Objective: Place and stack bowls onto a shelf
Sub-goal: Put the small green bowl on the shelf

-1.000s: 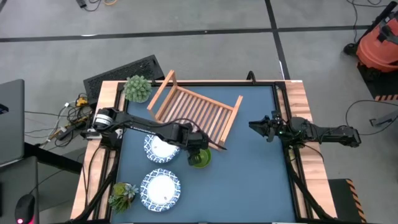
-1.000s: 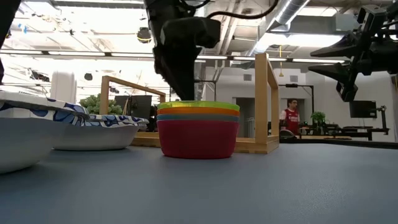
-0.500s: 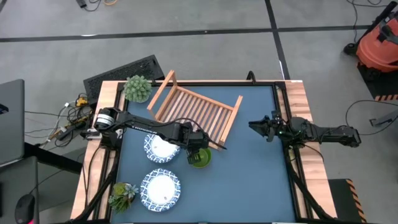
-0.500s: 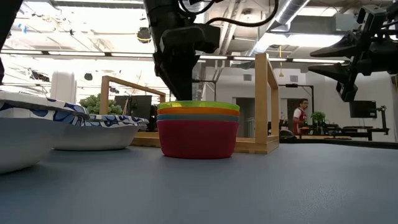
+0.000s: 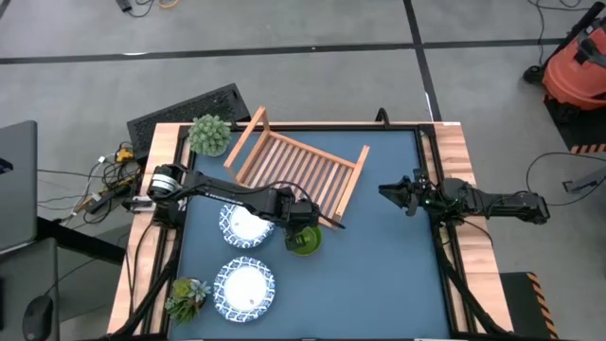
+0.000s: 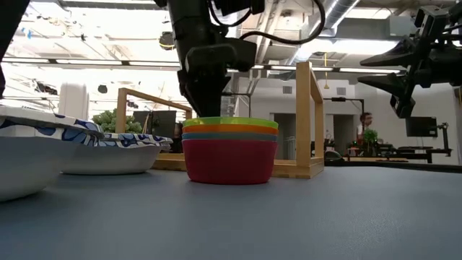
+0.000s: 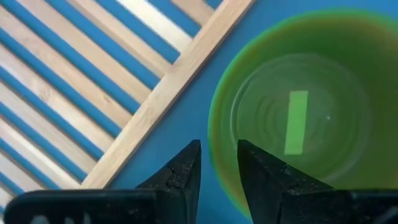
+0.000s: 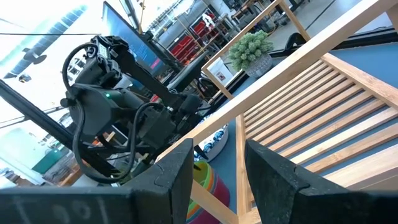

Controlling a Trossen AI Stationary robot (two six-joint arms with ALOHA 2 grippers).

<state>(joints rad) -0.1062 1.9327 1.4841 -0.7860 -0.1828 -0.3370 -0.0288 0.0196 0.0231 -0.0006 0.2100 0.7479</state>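
A stack of small bowls [image 5: 305,241] stands on the blue table top just in front of the shelf [image 5: 298,170]. The green bowl [image 7: 298,118] is on top, with orange, teal and red [image 6: 229,160] under it. My left gripper [image 7: 217,158] points steeply down over the green bowl's rim [image 7: 219,180] on the side toward the shelf. It is open by a narrow gap, one finger outside the rim and one inside the bowl. My right gripper [image 5: 386,192] hangs open at the table's right edge, level, away from everything.
Two wide white bowls with blue rims [image 5: 244,225] [image 5: 246,289] sit left of the stack. A potted plant [image 5: 209,134] stands at the far left corner and another [image 5: 187,296] at the near left. The table's right half is bare blue surface.
My left gripper has sunk a little toward the green bowl's rim. The stack of bowls has stayed where it was.
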